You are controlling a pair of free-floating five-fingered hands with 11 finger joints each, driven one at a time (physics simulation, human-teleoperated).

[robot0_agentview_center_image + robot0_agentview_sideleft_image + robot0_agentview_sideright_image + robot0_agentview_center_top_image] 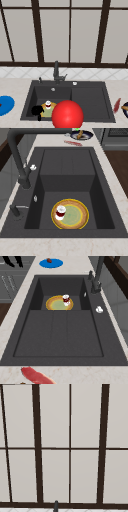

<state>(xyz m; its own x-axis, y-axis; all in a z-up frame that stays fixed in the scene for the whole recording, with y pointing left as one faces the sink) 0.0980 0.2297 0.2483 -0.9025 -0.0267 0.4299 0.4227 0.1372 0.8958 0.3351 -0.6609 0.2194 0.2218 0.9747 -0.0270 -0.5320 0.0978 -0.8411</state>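
Sink station, as I read it from my remote seat. Item 1: a black hand [37,110] out in front of the front-left edge of the sink basin [37,96], which I log as the left hand; it hangs well away from the plate, and I cannot tell whether its fingers are spread or curled. Item 2: a round plate [72,214] with an orange rim and green centre, lying flat on the basin floor. Item 3: a small white and dark red cup [60,212] standing on the plate's edge nearest the faucet [18,165] side. Item 4: a large red ball [67,114] in front of the sink, low in the front view. Item 5: a blue plate [5,105] on the counter [15,87] left of the sink. Item 6: a dark bowl [81,135] and a red strip [73,143] on the counter right of the sink.
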